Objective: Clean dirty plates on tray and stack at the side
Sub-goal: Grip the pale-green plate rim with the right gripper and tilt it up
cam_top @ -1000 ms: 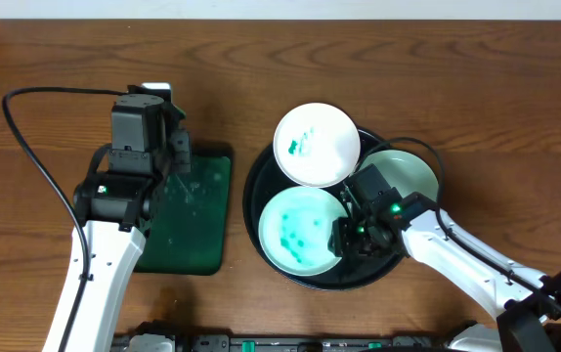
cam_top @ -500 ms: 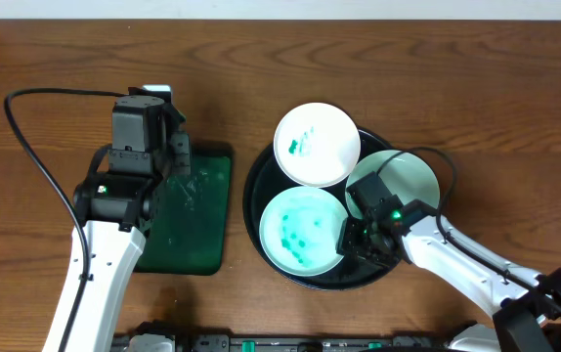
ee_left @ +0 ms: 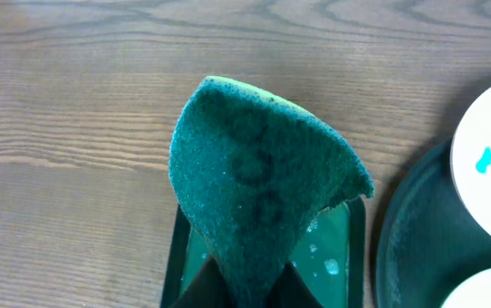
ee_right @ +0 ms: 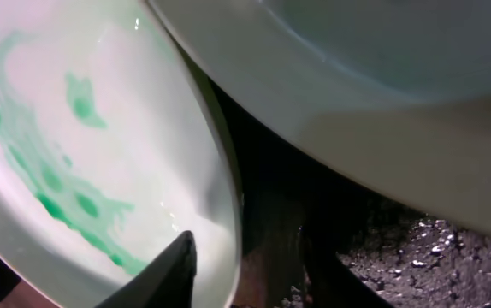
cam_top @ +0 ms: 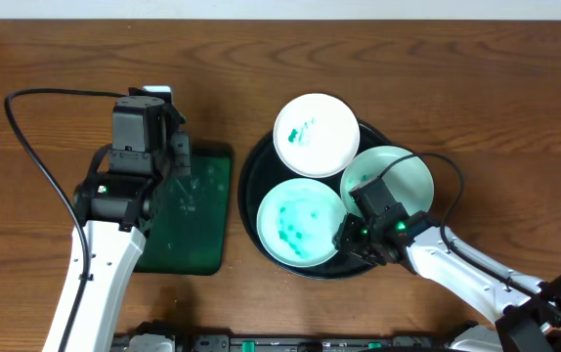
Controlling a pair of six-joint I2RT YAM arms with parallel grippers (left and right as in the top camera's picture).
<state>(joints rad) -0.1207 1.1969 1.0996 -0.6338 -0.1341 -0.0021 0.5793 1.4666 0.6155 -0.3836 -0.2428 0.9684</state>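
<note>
The black tray [cam_top: 251, 176] holds three plates. The far plate [cam_top: 317, 134] has teal smears, and its edge shows in the left wrist view [ee_left: 489, 162]. The near left plate [cam_top: 301, 224] has teal smears and dots. The right plate [cam_top: 390, 176] has teal marks. My right gripper [cam_top: 347, 238] is partly open around the near left plate's right rim. In the right wrist view [ee_right: 245, 265] one finger lies inside that plate [ee_right: 83, 154] and the other under it. The right plate [ee_right: 357, 85] is just beyond. My left gripper [ee_left: 245, 295] is shut on a green sponge [ee_left: 263, 180].
A dark green rectangular tray [cam_top: 197, 230], wet with droplets, lies left of the black tray, below the left gripper [cam_top: 176, 156]; it also shows in the left wrist view [ee_left: 335, 248]. A black cable [cam_top: 26, 147] loops over the left of the wooden table [cam_top: 476, 88].
My right gripper has moved a little lower at the near left plate's rim. The right plate and the tray have shifted slightly left. The left arm has not moved.
</note>
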